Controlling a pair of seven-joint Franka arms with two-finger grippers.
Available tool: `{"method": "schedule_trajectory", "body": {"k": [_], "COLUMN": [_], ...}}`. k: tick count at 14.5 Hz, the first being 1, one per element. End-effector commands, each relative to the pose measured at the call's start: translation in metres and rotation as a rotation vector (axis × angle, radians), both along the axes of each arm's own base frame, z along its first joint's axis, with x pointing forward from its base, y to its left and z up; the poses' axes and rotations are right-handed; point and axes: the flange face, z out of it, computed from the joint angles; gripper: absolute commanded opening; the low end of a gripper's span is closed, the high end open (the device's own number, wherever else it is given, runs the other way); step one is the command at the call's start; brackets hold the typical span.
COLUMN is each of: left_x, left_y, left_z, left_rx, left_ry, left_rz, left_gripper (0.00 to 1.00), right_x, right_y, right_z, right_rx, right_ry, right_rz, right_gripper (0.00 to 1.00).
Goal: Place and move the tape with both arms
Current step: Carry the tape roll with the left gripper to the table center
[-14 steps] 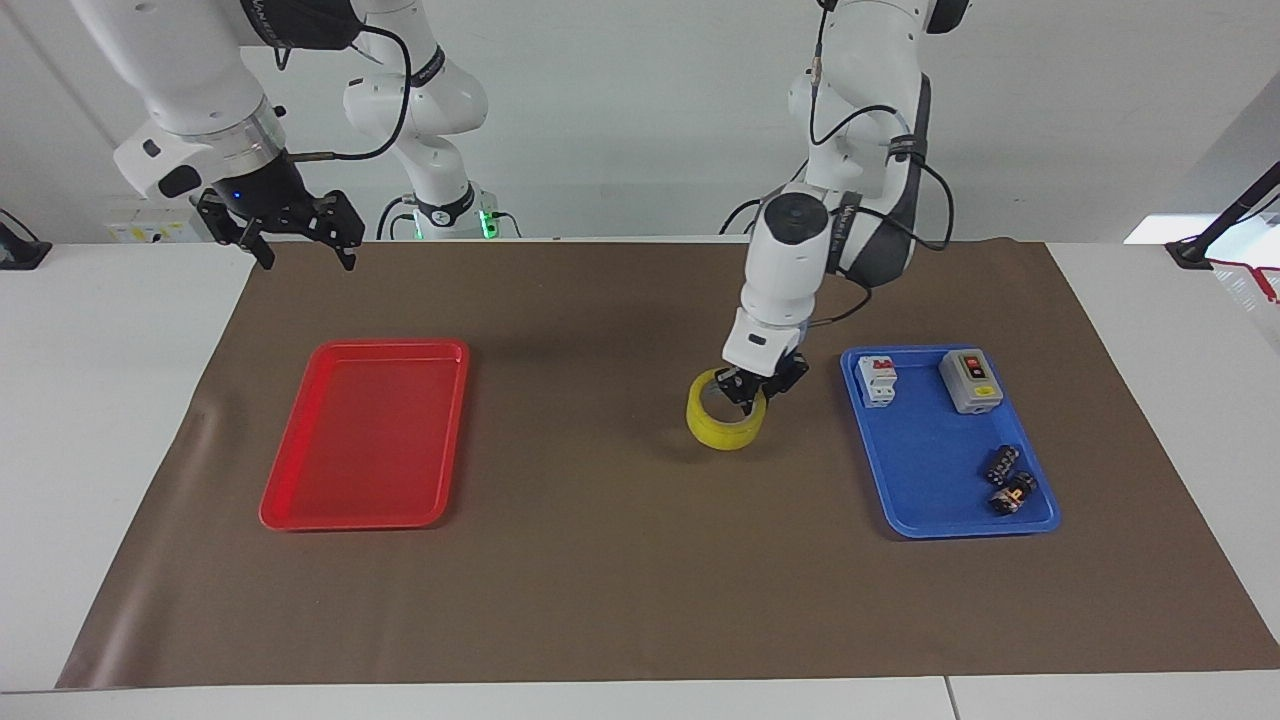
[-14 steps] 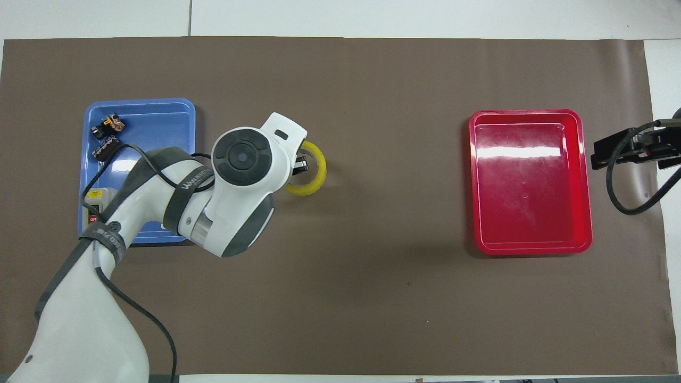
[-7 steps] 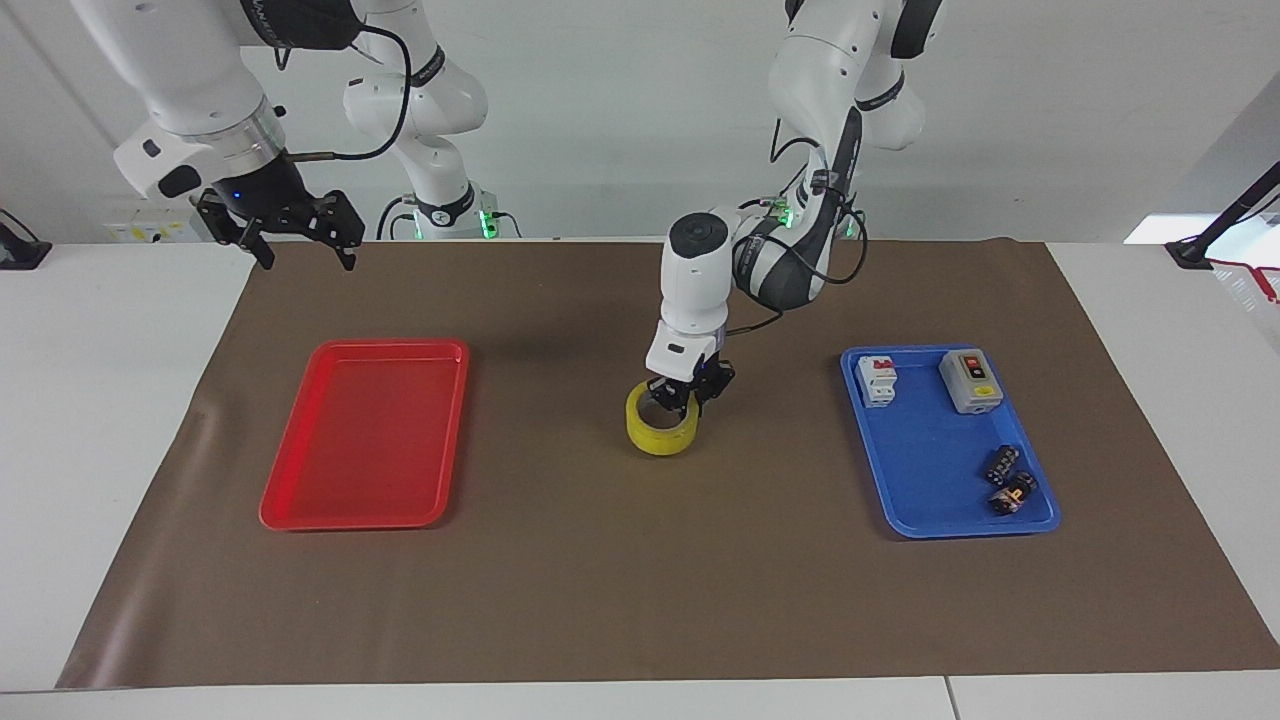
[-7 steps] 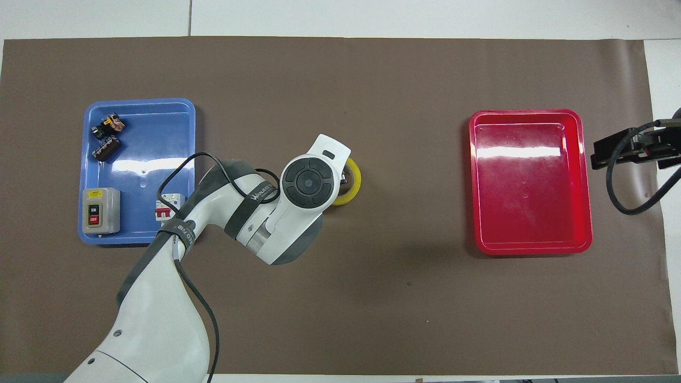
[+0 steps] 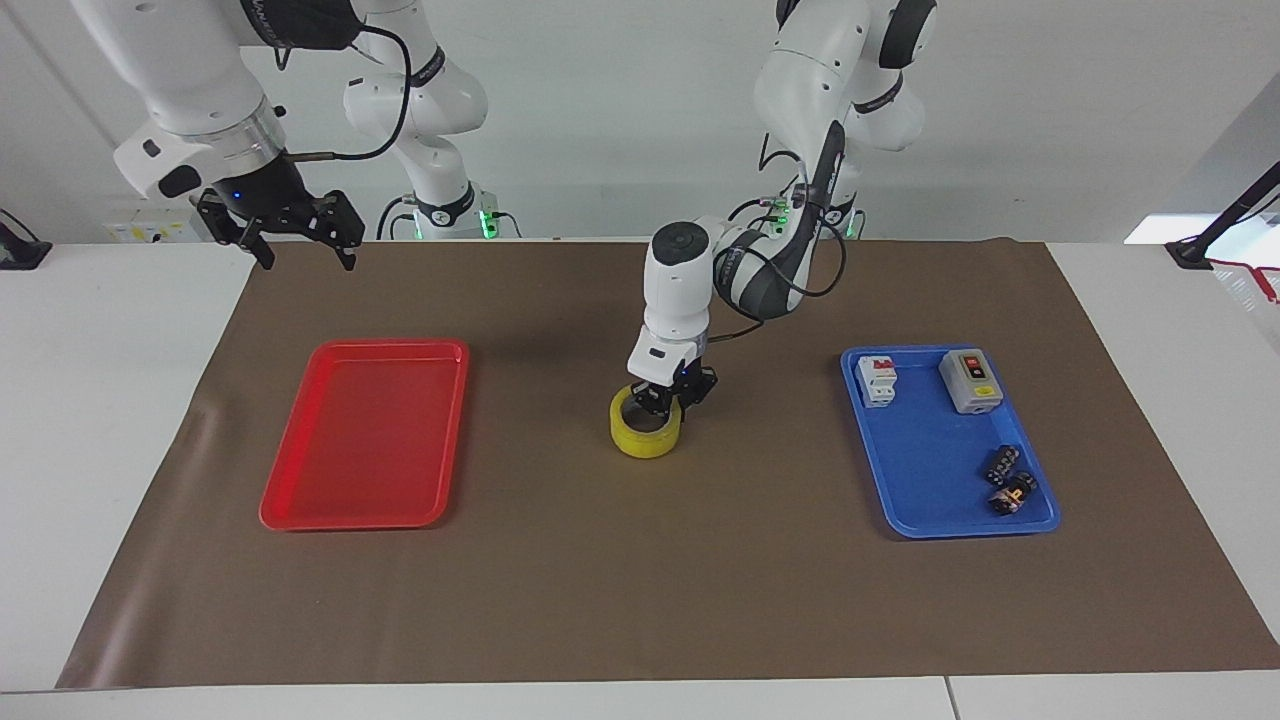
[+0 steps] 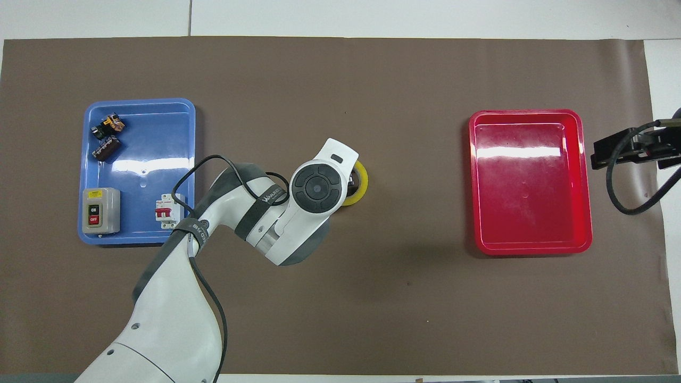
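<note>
Tape: stiff, light ring, likely slick-sided (wall is best hold); left gripper is pinching its wall; right gripper is waiting, fingers spread.

red tray, blue tray, brown mat

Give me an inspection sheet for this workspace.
Surface: brown mat on a white table.
Job's things: tape on the mat between the trays; red tray holds nothing.
Clutter: blue tray holds a switch box, a breaker and two small dark parts.
Grippers: left tool shut on the tape's rim; right tool open, waiting above the mat's corner.
Cables: black cable looped along the left arm.
Surroundings: bases of the two white arms, with green lights.
</note>
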Motion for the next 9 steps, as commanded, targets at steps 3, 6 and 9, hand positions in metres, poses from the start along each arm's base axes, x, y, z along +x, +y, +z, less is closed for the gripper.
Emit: {"method": "schedule_trajectory", "body": {"k": [3,6,9], "left_x": [0.005,0.017,0.04], "left_y": [0.003,0.021,0.065], "left_z": [0.002,0.02,0.068], "left_rx": [0.005,-0.006,-0.042], "left_ry": [-0.035,-0.05,-0.095], "left_rz": [-0.003,0.029,0.098], "left_gripper": [0.86,1.0,1.0], "right_x": [-0.005,-0.005,-0.005], "right_y": [0.0,0.0,0.0], "right_z": [0.001,0.001,0.001], "right_rx": [0.012,0.012,0.012], "right_ry": [-0.013,-0.013,-0.013], "right_rz": [-0.007,-0.007,-0.006], "right_gripper": [1.0,1.0,1.0]}}
